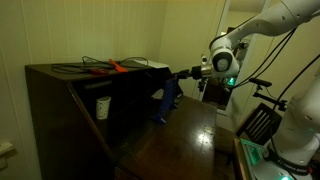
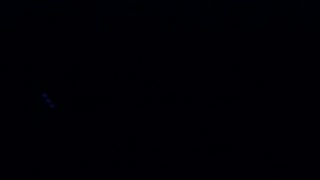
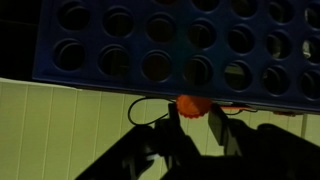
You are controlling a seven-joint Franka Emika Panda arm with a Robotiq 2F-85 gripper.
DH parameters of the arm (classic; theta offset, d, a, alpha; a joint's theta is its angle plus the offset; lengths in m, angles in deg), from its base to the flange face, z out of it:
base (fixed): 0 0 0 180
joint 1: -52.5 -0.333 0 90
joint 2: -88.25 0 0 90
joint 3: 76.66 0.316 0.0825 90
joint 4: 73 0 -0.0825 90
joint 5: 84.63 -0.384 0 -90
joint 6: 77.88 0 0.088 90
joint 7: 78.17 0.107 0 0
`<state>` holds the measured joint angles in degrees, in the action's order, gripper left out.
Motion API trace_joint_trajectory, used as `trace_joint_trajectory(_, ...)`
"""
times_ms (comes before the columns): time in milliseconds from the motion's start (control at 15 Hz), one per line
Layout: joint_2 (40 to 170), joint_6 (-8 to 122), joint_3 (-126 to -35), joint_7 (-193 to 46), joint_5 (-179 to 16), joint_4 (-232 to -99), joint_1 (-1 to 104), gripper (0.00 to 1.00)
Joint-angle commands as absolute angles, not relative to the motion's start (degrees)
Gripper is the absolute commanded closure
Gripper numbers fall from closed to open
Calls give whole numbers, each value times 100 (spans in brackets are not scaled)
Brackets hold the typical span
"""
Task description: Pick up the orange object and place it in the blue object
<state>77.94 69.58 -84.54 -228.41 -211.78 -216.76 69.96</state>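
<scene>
Pinching the small round orange disc (image 3: 192,105) between the fingers of my gripper (image 3: 194,118), I hold it right at the edge of the blue plastic board full of round holes (image 3: 150,40).

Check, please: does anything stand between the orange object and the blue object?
Nothing visible does. In the wrist view the orange object sits at the tips of the tool, right at the edge of the blue object.
</scene>
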Motion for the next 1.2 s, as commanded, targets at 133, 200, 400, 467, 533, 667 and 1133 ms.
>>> trace_joint_trajectory(133, 7683, 7304, -8388, -23018, -21326, -21711, 6947, 90)
trace_joint_trajectory(200, 7672, 7343, -8375, -23062, -21375, -21702, 6953, 90)
trace_joint_trajectory(400, 7649, 7415, -8356, -23057, -21366, -21717, 6950, 90)
trace_joint_trajectory(467, 7644, 7433, -8351, -23063, -21372, -21717, 6951, 90)
trace_joint_trajectory(533, 7637, 7451, -8345, -23067, -21386, -21717, 6952, 90)
trace_joint_trajectory(667, 7629, 7468, -8338, -23092, -21438, -21708, 6958, 66)
trace_joint_trajectory(1133, 7606, 7488, -8312, -23165, -21602, -21716, 6957, 22)
